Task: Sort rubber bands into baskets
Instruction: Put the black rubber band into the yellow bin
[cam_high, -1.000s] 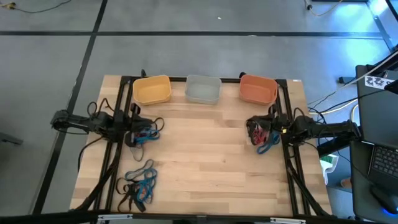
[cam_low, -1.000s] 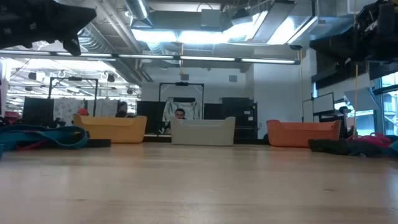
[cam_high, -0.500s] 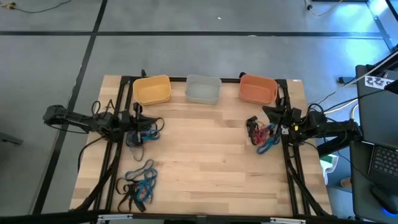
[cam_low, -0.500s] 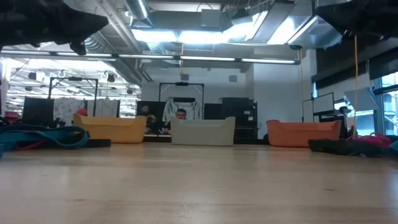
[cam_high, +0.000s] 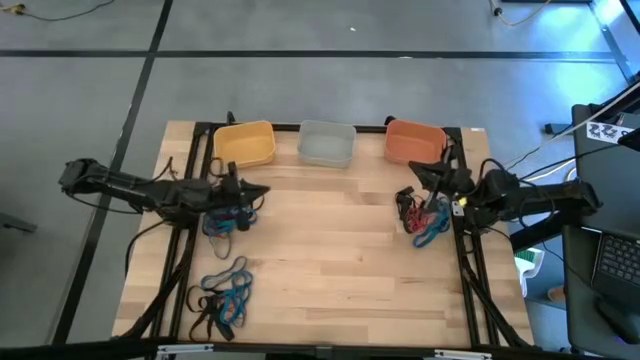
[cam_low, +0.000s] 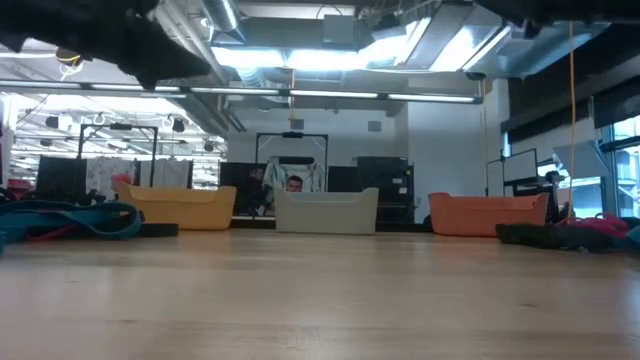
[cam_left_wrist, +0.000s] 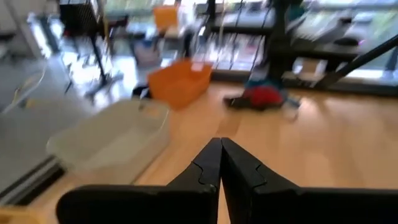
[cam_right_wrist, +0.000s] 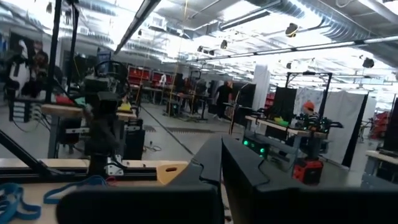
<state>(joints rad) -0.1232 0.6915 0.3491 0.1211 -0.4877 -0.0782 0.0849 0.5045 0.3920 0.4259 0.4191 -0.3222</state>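
- Left pincer (cam_high: 236, 190): fingers pressed together and holding nothing. Over the last second it has reached inward from the desk's left edge and now hangs over the far-left heap of rubber bands (cam_high: 228, 215). In the left wrist view its fingertips (cam_left_wrist: 219, 163) meet in a closed seam, facing across the desk.
- Second heap of rubber bands (cam_high: 222, 295): black and blue loops lying untouched toward the front-left of the desk (cam_high: 330, 260), well apart from either arm.
- Baskets, far edge of the desk: yellow basket (cam_high: 244, 144), pale grey basket (cam_high: 326, 143), orange basket (cam_high: 415, 143). No band is visible in any of them; none has shifted.
- Right heap of rubber bands (cam_high: 424, 217): red and blue loops near the right edge, unmoved.
- Right pincer (cam_high: 422, 176): likewise closed and empty. It has swung away from this heap toward the orange basket and now points across the desk, just beside that basket's near corner.
- Significance: both arms have only repositioned. Sorting appears not yet begun, since each pincer must open before it can take a band.
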